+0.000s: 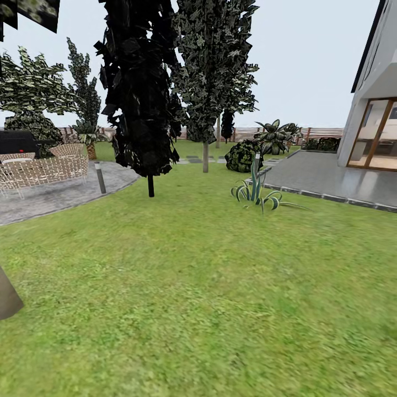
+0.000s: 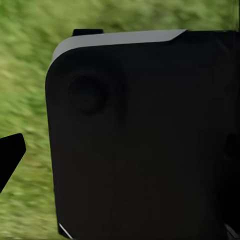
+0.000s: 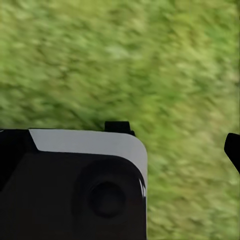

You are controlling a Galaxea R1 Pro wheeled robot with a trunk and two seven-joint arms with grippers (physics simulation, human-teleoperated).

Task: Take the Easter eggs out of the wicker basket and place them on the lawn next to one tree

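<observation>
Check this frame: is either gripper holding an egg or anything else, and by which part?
Neither is holding anything. Both wrist views show a dark robot body over blurred lawn, with a dark fingertip at the outer edge of each. No egg or basket appears.

mottled grass lawn (image 1: 209,298) — glossy grey paving (image 1: 331,179)

We see the lawn (image 1: 198,286) filling the lower frame, a tree (image 1: 212,71) upper centre, paving (image 1: 331,176) right, woven chairs (image 1: 41,168) left.
</observation>
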